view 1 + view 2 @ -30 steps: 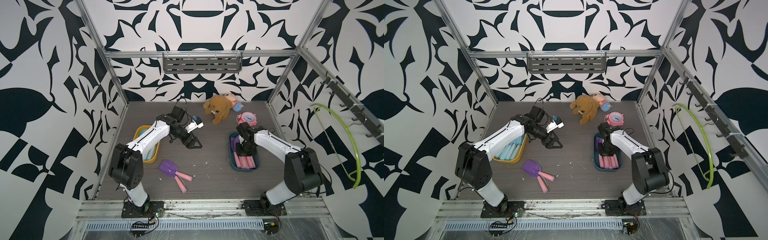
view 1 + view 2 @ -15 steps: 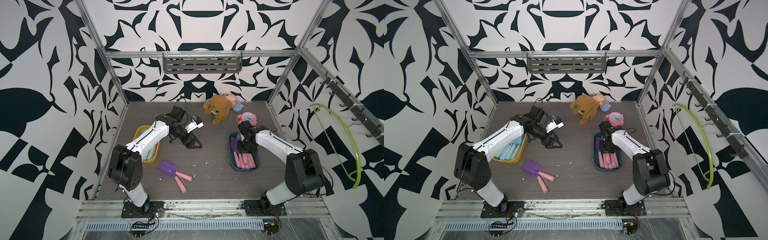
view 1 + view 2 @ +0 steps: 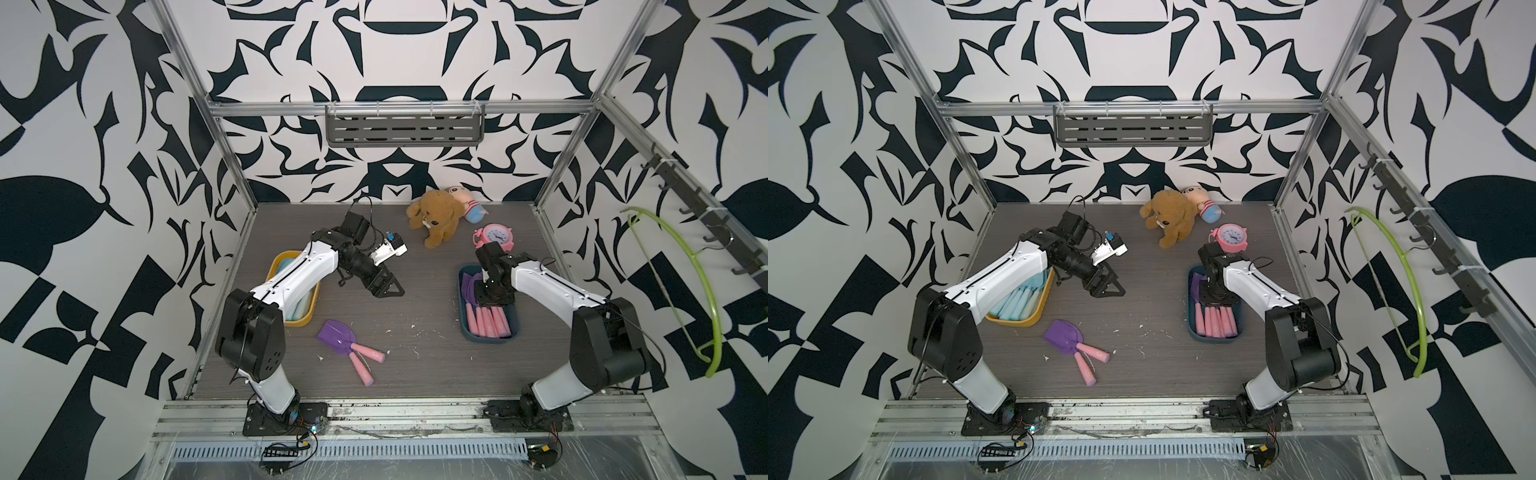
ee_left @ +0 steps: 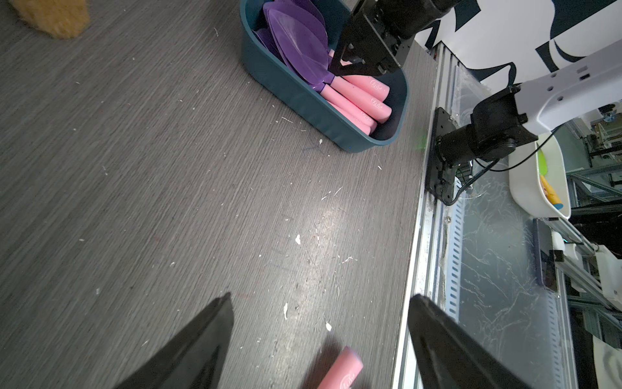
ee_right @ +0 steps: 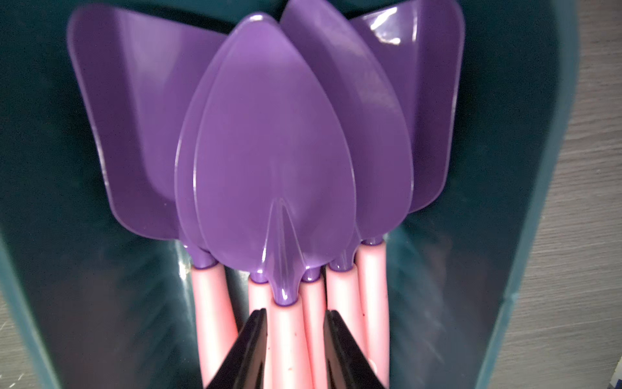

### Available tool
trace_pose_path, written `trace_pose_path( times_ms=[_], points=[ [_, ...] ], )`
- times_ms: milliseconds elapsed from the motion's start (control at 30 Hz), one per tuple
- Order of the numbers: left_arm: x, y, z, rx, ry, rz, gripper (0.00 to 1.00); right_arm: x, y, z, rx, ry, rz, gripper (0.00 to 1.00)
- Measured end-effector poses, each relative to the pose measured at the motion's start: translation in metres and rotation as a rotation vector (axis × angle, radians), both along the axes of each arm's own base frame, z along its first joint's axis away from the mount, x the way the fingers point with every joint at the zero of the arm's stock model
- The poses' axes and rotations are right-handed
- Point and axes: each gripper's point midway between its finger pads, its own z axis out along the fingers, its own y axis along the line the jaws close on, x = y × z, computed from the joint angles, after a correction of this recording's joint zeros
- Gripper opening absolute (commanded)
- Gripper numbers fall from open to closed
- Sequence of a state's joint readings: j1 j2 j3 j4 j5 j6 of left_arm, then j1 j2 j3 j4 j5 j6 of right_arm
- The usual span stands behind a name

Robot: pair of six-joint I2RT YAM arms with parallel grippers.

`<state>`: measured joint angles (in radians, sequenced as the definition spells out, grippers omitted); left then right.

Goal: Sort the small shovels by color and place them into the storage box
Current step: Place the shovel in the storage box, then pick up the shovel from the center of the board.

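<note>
Right jaws loosened, astride shovel handle (image 5: 286, 336) | left jaws spread | clock (image 3: 494, 237) nearby

Centre tabletop (image 3: 428, 307) bare, yellow bin (image 3: 300, 323) left, blue bin (image 3: 488, 340) right, shovels (image 3: 336, 337) front

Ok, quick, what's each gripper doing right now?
Left gripper: open wide, empty.
Right gripper: partly open astride the handle of the top purple shovel, apparently not gripping.
</note>
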<state>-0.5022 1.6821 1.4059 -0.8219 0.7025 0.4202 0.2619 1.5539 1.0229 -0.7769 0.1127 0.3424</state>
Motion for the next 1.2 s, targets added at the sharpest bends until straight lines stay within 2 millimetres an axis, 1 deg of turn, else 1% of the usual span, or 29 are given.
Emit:
trace_pose_path(
  times_ms=[100,200,300,400,467,533,600,667,700,767,800,867,967,1067,1133,1200],
  points=[
    [0.000,0.000,0.000,0.002,-0.010,-0.006,0.89,-0.002,0.001,0.005,0.009,-0.005,0.002,0.32],
    [0.000,0.002,0.000,0.004,-0.032,-0.018,0.90,-0.002,0.007,0.021,0.053,-0.041,0.012,0.32],
    [-0.005,0.009,0.006,0.002,-0.067,-0.038,0.90,0.003,0.017,0.047,0.113,-0.110,0.026,0.32],
    [-0.013,0.024,0.012,0.006,-0.115,-0.060,0.93,0.011,0.029,0.076,0.151,-0.188,0.058,0.32],
    [-0.019,0.039,0.017,0.011,-0.154,-0.069,0.94,0.013,0.044,0.093,0.166,-0.230,0.100,0.33],
    [-0.026,0.055,0.020,0.014,-0.188,-0.068,0.95,0.014,0.064,0.107,0.178,-0.258,0.159,0.33],
    [-0.032,0.072,0.023,0.020,-0.211,-0.055,0.95,0.011,0.090,0.115,0.193,-0.272,0.236,0.33],
    [-0.036,0.092,0.023,0.031,-0.229,-0.029,0.95,0.005,0.125,0.121,0.205,-0.272,0.334,0.33],
    [-0.038,0.101,0.023,0.038,-0.231,-0.013,0.95,0.002,0.142,0.122,0.211,-0.268,0.380,0.33],
    [-0.042,0.117,0.021,0.055,-0.235,0.017,0.95,-0.006,0.182,0.120,0.218,-0.253,0.483,0.33],
    [-0.044,0.124,0.020,0.065,-0.237,0.028,0.95,-0.009,0.199,0.118,0.220,-0.245,0.522,0.33],
    [-0.053,0.140,0.019,0.086,-0.247,0.052,0.95,-0.020,0.237,0.109,0.230,-0.218,0.621,0.33],
    [-0.067,0.158,0.022,0.105,-0.266,0.079,0.95,-0.041,0.281,0.088,0.243,-0.163,0.744,0.34],
    [-0.079,0.174,0.023,0.125,-0.271,0.101,0.95,-0.065,0.313,0.066,0.243,-0.096,0.848,0.34],
    [-0.085,0.182,0.021,0.140,-0.261,0.117,0.95,-0.079,0.330,0.052,0.247,-0.057,0.902,0.34],
    [-0.090,0.188,0.016,0.155,-0.241,0.128,0.95,-0.091,0.342,0.041,0.250,-0.021,0.943,0.34]
  ],
)
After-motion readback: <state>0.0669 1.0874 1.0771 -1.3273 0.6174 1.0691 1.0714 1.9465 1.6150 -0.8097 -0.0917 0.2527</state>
